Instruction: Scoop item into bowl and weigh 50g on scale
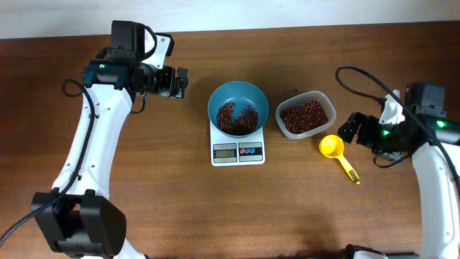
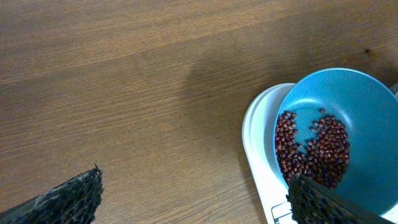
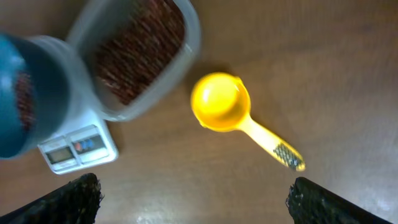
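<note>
Even, bright room light; right wrist view soft.
Overhead: sharp, only faint soft shadows. Left wrist: crisp wood grain, with a dim diffuse shadow on the table (image 2: 205, 81) beside the bowl (image 2: 367, 112). Right wrist: container (image 3: 189, 37) and scale (image 3: 78, 146) smeared by blur, scoop (image 3: 221, 102) washed bright.

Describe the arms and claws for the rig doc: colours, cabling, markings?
Both arms have white link shells and black joint housings. The left arm has a green-lit panel near the wrist and a black left cable. The right arm shows green lights and a black right cable. The left claw and right claw are black, and their fingers have knurled grid texture.
</note>
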Controlling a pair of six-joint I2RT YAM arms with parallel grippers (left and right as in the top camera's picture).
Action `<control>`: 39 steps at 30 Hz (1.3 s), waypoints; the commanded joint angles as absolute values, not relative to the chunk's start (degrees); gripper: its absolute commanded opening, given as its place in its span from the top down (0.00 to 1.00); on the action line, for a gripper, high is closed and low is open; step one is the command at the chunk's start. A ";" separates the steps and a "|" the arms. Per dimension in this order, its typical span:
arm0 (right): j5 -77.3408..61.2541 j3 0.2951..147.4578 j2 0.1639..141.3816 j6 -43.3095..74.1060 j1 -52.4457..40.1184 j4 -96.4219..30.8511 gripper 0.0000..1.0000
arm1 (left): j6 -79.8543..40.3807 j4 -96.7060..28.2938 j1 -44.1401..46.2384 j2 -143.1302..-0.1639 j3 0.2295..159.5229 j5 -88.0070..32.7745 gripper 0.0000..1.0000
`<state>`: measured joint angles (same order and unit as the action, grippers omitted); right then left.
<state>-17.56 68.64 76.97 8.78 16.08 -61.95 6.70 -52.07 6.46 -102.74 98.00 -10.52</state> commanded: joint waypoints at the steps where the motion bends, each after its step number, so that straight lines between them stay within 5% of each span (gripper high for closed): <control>1: -19.25 69.93 75.09 7.29 15.77 -61.71 0.01 | 7.84 -51.99 6.48 -101.78 99.04 -11.14 0.01; 19: -19.27 69.93 75.77 7.29 15.77 -61.69 0.02 | 7.84 -51.99 7.38 -101.01 99.04 -11.11 0.01; 27: -19.27 69.93 75.77 7.29 15.77 -61.69 0.01 | 6.94 -57.67 17.45 -94.96 99.04 -6.83 0.01; 32: -19.25 69.93 75.77 7.29 15.77 -61.69 0.01 | -4.73 -65.91 22.37 -88.01 96.36 -9.82 0.01; 39: -19.27 69.93 75.77 7.29 15.77 -61.69 0.02 | -8.95 -53.34 22.35 -76.25 77.49 -14.41 0.01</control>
